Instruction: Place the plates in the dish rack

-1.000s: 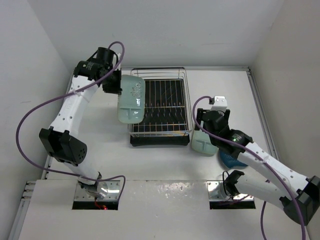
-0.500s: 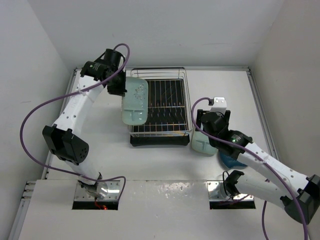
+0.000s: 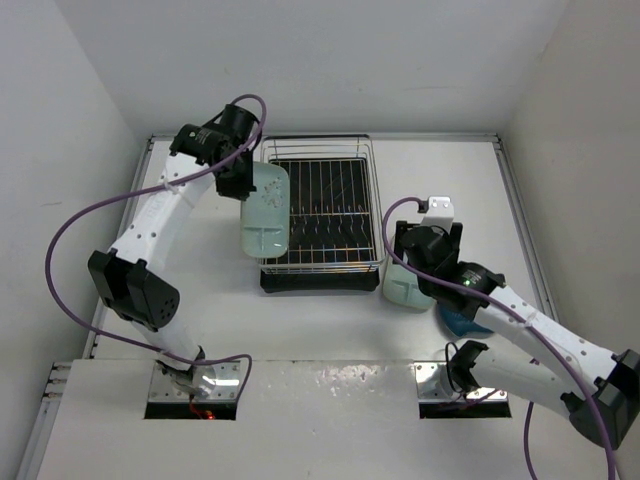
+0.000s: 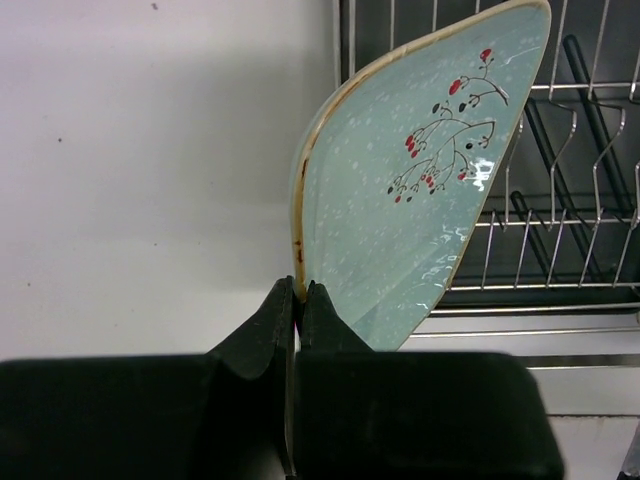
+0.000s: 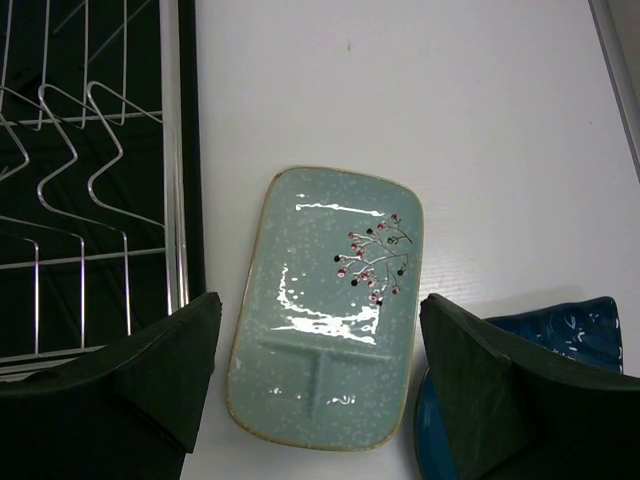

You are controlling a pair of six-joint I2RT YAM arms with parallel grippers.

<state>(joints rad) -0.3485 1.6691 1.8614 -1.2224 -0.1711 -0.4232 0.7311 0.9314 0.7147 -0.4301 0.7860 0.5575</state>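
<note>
Mint plate (image 4: 400,220) in left claw (image 4: 298,290), rack (image 4: 540,288) cropped

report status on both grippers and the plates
Left gripper shut on mint plate, held on edge at dish rack left side. Right gripper open above second mint plate on table, blue plate beside it. Rack empty.

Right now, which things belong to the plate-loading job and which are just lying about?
Job: held mint plate in left gripper; second mint plate on table beneath right gripper; blue plate; dish rack.
Lying about: only the arms' purple cables.
</note>
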